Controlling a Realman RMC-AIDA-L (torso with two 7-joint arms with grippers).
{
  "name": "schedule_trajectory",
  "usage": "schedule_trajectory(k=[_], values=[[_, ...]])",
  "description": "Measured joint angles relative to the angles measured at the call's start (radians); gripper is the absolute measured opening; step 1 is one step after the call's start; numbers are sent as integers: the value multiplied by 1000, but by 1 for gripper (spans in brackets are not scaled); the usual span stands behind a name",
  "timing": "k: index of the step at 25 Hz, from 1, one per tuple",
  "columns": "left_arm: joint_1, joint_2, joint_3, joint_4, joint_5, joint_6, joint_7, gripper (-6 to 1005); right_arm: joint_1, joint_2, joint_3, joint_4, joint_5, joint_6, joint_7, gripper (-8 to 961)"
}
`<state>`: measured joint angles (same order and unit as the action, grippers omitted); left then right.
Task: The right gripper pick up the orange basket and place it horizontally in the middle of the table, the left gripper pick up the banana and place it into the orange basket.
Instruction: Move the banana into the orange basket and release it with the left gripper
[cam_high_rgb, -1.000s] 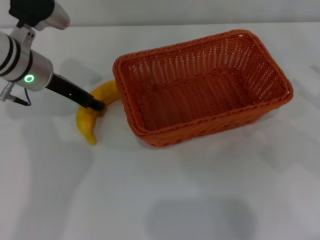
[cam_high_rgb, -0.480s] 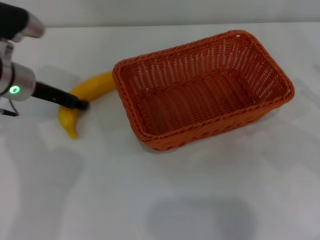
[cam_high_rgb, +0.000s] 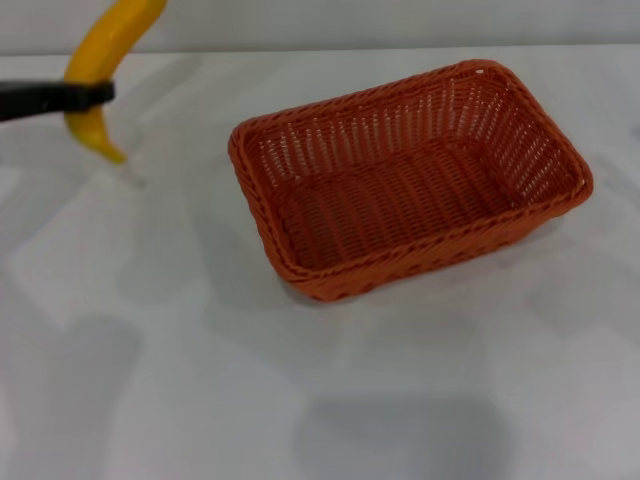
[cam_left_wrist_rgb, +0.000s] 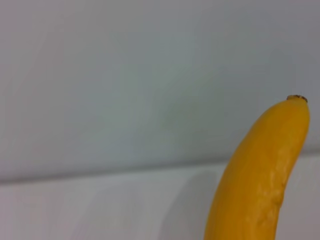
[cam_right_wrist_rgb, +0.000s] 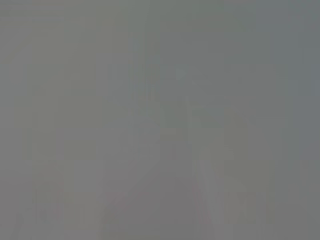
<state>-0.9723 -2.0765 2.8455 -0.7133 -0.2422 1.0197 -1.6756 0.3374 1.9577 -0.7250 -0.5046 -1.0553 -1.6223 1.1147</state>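
Fingers of the left gripper (cam_high_rgb: 95, 95) are clamped across the banana (cam_high_rgb: 105, 60), holding it in the air, well off to the left of the orange basket (cam_high_rgb: 410, 180) and toward its far side. Its long axis runs steeply up and down with a slight lean; the small pointed end hangs below the grip and the other end rises out of the head view. In the left wrist view the banana (cam_left_wrist_rgb: 260, 175) stands upright against a plain pale background, its dark tip uppermost.

Set on the table (cam_high_rgb: 300, 400), the basket lies with its long side roughly crosswise, a little skewed, and its floor is bare. That part of the task looks done; what remains, by my reading, is carrying the banana over the basket's left rim and releasing it inside.

From the fingers, the basket's opening lies to the right and lower down. Only the left arm is anywhere near it. No part of the right gripper shows in the head view, and its wrist view is a featureless grey, so whether it is open or closed cannot be told
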Motion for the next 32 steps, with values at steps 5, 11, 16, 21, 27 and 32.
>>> schedule_trajectory(k=[5,11,16,21,27,32], values=[[-20,-1,0,-3,-123,157,77,506,0,3,-2,0,0,17,-1,776],[-50,-3,0,17,-227,318,150,507,2,5,-2,8,0,41,-6,776],[-51,-3,0,73,-285,374,217,508,8,1,-2,27,0,51,-16,775],[-51,-3,0,141,-292,406,270,508,10,9,-2,28,0,59,-50,775],[-58,-2,0,222,-287,410,308,509,12,12,-2,29,0,72,-54,775],[-61,-2,0,288,-279,410,329,510,14,15,-1,34,0,72,-58,775]])
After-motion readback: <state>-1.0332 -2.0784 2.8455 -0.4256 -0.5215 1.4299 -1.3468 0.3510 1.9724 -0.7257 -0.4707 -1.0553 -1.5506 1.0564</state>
